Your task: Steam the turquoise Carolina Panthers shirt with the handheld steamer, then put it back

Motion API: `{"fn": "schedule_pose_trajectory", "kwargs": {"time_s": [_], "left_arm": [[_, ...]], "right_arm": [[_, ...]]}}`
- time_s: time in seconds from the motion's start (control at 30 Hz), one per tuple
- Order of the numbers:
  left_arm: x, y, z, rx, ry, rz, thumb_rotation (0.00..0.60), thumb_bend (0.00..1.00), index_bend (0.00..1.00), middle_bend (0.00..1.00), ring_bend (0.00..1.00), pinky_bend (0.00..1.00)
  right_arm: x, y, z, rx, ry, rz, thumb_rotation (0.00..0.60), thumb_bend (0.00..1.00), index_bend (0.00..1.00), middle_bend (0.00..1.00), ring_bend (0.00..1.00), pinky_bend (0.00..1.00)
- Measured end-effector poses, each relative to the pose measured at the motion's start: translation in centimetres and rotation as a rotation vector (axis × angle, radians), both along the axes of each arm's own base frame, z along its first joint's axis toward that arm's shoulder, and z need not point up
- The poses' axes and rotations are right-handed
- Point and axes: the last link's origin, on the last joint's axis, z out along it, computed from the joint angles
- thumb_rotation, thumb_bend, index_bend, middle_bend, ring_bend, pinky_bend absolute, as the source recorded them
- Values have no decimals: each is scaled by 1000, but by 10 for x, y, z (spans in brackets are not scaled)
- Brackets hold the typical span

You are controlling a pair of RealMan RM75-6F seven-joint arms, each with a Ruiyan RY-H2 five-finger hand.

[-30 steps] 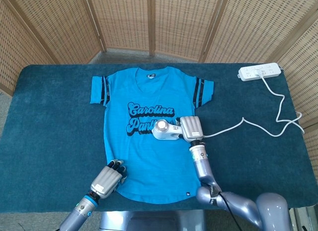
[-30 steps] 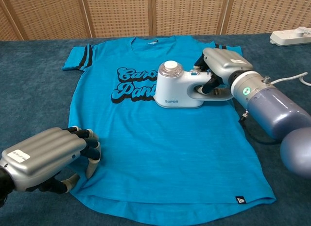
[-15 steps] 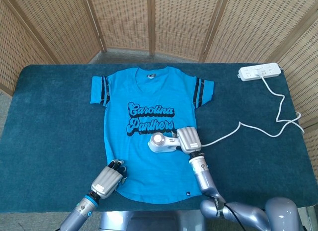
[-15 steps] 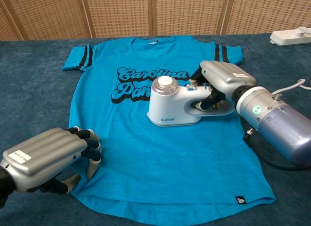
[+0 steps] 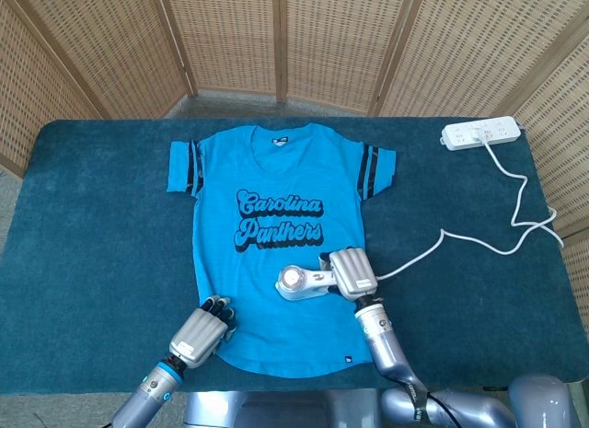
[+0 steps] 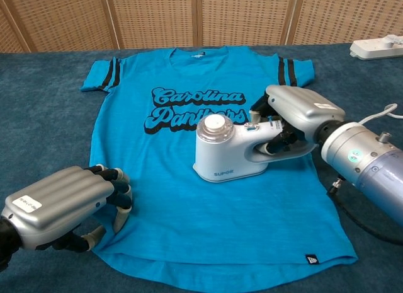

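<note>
The turquoise shirt (image 5: 276, 235) lies flat, face up, on the blue-carpeted tabletop (image 5: 92, 225), collar toward 12 o'clock and hem toward 6 o'clock. The right hand (image 6: 296, 113) is wrapped around the handle of the white steamer (image 6: 223, 151), which sits on the lower front of the shirt just below the "Panthers" lettering. The left hand (image 6: 63, 201) holds nothing; its fingers are curled down and rest on the hem corner at about 7 o'clock, apparently pinning the fabric. The steamer's white cord (image 5: 460, 237) trails off toward 2 o'clock to the power strip (image 5: 480, 133) near the tabletop's far right corner. Risks from here, as I judge them: a pass toward the hem could drag and bunch the cloth if the left hand's hold slips; lingering in one spot could overheat or wet the print; the cord, lying loose on the tabletop, could snag or go taut as the arm pulls toward 6 o'clock, tugging the power strip; and the two hands could meet if the steamer sweeps toward 7 o'clock. No containers are visible in either view, so nothing is held in one.
</note>
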Motion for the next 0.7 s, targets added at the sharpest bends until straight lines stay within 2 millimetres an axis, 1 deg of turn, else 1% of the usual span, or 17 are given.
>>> {"fn": "schedule_pose_trajectory", "kwargs": {"time_s": [0.17, 0.27, 0.53, 0.6, 0.7], "left_arm": [[0, 0, 1, 2, 1, -1, 553, 473, 662, 355, 173, 166], [0, 0, 2, 7, 2, 1, 554, 472, 662, 355, 173, 166], [-1, 0, 3, 8, 5, 1, 553, 471, 662, 355, 173, 166], [-1, 0, 3, 9, 5, 0, 552, 471, 662, 355, 173, 166], [0, 0, 3, 10, 6, -2, 556, 472, 662, 355, 173, 166]], "right_arm": [[-4, -3, 1, -6, 8, -7, 600, 345, 669, 669, 659, 523], [-10, -7, 5, -19, 17, -16, 600, 345, 669, 669, 659, 522], [-35, -20, 30, -82, 39, -63, 600, 344, 670, 669, 659, 522], [-39, -22, 36, -95, 36, -73, 600, 344, 670, 669, 659, 522], [-40, -23, 43, -104, 24, -74, 600, 344, 669, 668, 659, 522]]}}
